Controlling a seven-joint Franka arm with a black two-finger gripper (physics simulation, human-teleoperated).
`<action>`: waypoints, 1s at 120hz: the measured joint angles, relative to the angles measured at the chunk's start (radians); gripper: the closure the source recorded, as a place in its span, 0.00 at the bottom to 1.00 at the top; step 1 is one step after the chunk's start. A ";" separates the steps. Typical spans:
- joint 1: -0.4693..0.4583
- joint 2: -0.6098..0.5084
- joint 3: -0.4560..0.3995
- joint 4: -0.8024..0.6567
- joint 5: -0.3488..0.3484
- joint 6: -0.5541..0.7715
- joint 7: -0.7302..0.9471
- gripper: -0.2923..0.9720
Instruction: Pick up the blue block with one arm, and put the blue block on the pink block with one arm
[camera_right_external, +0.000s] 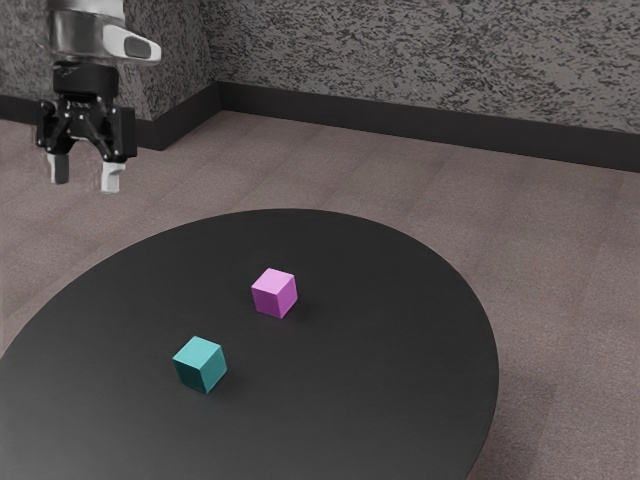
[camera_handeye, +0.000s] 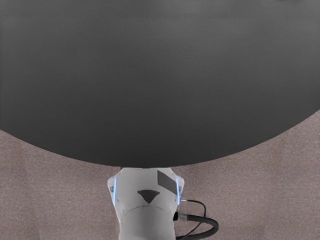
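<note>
A teal-blue block (camera_right_external: 199, 364) rests on the round black table (camera_right_external: 380, 400), toward its front left in the exterior view. A pink block (camera_right_external: 274, 292) sits apart from it, a little farther back and to the exterior view's right. My gripper (camera_right_external: 86, 176) hangs high at the upper left, well above the table's far-left side and far from both blocks. Its fingers (camera_right_external: 111, 178) stand apart with nothing between them, so it is open. In the wrist view the table top (camera_handeye: 160, 80) spreads below my hand.
The table's curved edge (camera_handeye: 160, 165) runs over a brownish floor (camera_handeye: 280, 200). The arm's white base (camera_handeye: 145, 205) with a black cable stands beyond that edge. A speckled grey wall (camera_right_external: 420, 50) with a dark skirting closes the back.
</note>
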 joint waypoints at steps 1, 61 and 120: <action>0.004 0.001 0.001 -0.005 -0.002 0.019 0.000 0.23; 0.056 -0.257 -0.107 -1.018 0.002 1.176 -0.001 0.24; 0.065 -0.050 -0.107 -1.049 -0.006 1.437 0.015 0.25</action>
